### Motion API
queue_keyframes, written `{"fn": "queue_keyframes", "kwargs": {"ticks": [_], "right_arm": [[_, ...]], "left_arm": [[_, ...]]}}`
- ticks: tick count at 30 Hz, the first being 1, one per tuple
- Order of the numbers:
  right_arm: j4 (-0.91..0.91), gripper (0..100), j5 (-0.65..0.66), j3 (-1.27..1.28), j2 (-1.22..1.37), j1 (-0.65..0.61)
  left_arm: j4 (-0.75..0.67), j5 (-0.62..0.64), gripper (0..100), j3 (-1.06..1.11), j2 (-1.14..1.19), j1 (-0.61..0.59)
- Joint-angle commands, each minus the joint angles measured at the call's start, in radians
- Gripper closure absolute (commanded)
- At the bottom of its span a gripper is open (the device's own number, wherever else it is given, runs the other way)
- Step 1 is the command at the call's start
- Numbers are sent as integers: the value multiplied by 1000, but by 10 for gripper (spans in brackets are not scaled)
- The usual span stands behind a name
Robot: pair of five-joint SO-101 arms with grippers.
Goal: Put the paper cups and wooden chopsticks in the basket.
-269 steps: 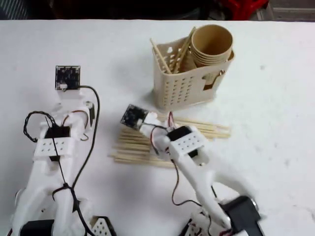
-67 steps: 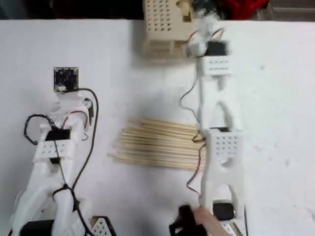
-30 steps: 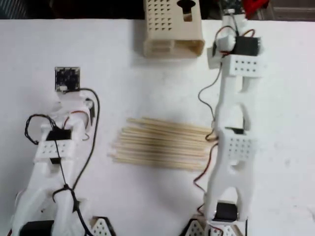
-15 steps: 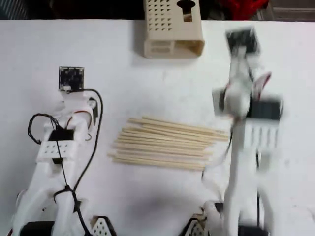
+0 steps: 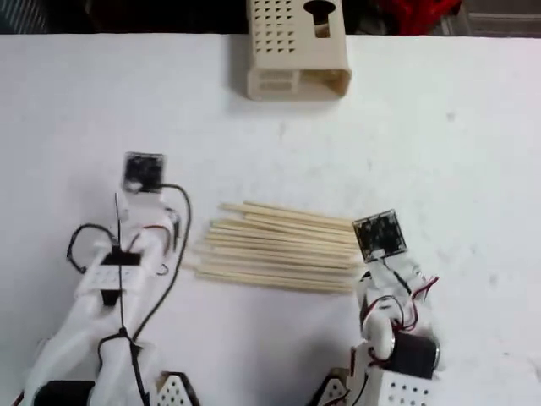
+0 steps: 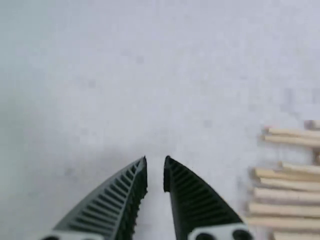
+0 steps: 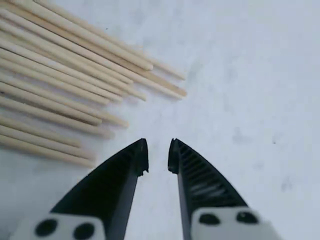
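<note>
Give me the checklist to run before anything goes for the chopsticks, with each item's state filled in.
1. Basket standing upright, opening up: not ok. It lies on its side at the far edge of the table, a holed wall facing up.
2. Chopsticks gathered in one pile between the two arms: ok.
3. Left gripper empty, jaws a narrow gap apart, over bare table beside the pile: ok.
4. Right gripper empty, jaws a narrow gap apart, near the chopstick ends: ok.
5. Paper cups inside the basket: cannot tell.
</note>
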Motion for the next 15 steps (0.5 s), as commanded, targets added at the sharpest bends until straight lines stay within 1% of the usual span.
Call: {"fn": "queue_keyframes", "kwargs": {"ticks": [1,5,7,11,13,15], "right_arm": [[-53,910,11,84,16,-1],[-154,910,3,166,10,5],[-174,910,9,210,-5,7],[-82,914,9,206,-27,5],[-8,914,9,206,-28,5],[8,914,9,206,-28,4]], "left_arm": [[-276,29,954,54,-36,-67],[-371,-57,953,104,-31,-47],[-416,-109,946,124,-25,-47],[-439,-155,924,138,-25,-41],[-437,-155,918,141,-25,-28],[-436,-155,913,141,-25,-18]]}}
